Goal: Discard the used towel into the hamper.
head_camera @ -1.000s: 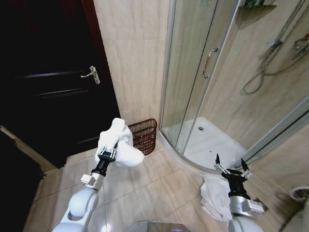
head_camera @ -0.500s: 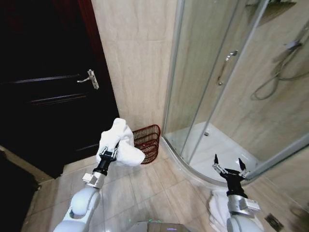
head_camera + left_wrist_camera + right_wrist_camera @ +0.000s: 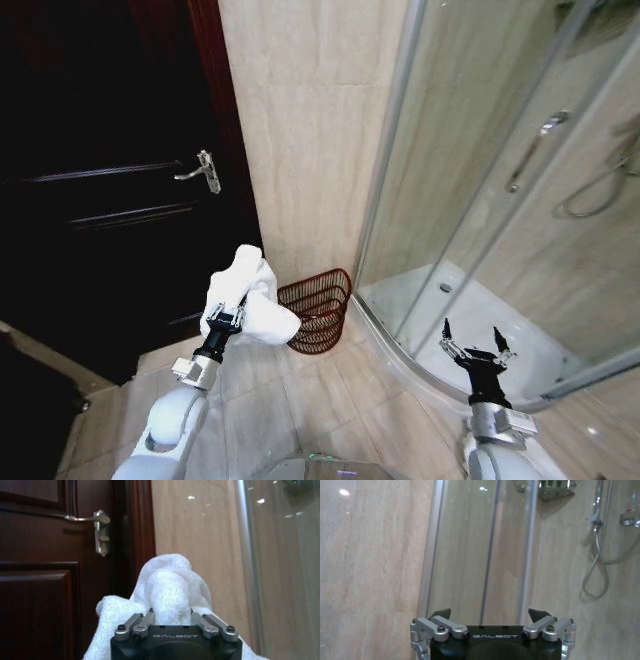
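The left tool [image 3: 226, 318] is up in the air w/ its fingers closed tight on a white towel [image 3: 247, 300]. The towel is bunched up, fluffy & sticks up above the tool. In the left wrist view the towel [image 3: 167, 588] sits btwn the tool's fingers [image 3: 141, 624], w/ the dark door [image 3: 45, 573] & its silver handle [image 3: 97, 527] behind it.

The red hamper [image 3: 318, 310] sits on the tile floor [image 3: 300, 400], by the tan wall & just beside the glass shower [image 3: 490, 180]. It stands upright. The towel is near the hamper, a bit to its left & higher, not in it.

The right tool [image 3: 477, 345] is low on the right, near the shower edge, fingers spread open, holding nothing
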